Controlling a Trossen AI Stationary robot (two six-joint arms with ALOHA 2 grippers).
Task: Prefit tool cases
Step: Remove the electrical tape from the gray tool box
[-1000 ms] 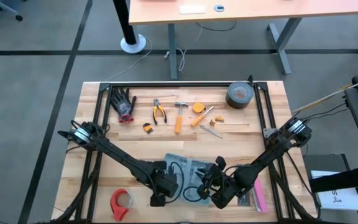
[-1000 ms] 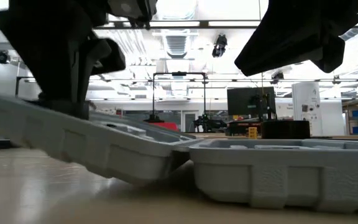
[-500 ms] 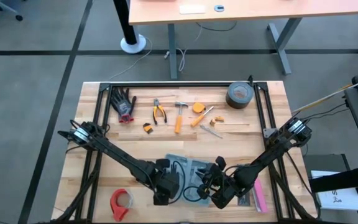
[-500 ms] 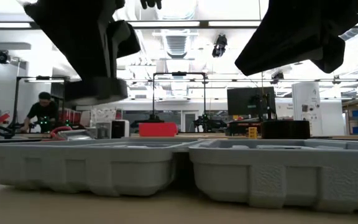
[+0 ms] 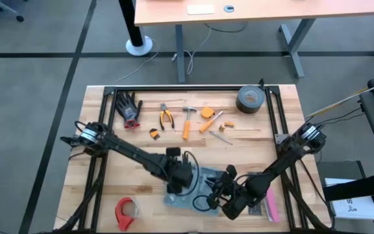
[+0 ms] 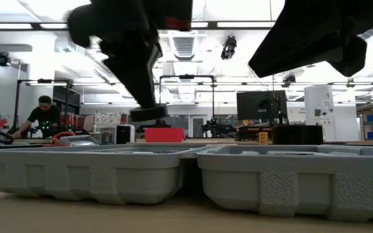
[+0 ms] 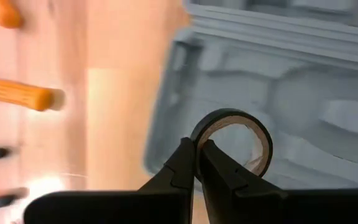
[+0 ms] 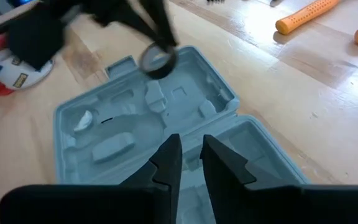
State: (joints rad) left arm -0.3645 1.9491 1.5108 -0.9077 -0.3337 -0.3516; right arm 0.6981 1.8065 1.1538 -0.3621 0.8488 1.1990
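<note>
The blue-grey tool case lies open, both halves flat on the table near its near edge, grey slotted trays facing up. My left gripper hovers above the case's left half and is shut on a small black tape roll. The roll also shows in the right wrist view. My right gripper hangs above the case's right half, fingers slightly open, touching nothing. My left gripper pinches the tape roll's wall between its two fingers, one finger inside the ring and one outside. The fingers come from above, pointing down. The roll is lifted clear above the case's tray, its hole facing up.
A red tape dispenser lies near the near left corner; black and pink bars lie right of the case. Gloves, pliers, a hammer and a duct tape roll line the far side. A person sits in the room behind.
The case's left half, tilted up a second ago, has dropped flat onto the table. My left gripper has risen off it and moved toward the far edge and a little right, over the tray.
</note>
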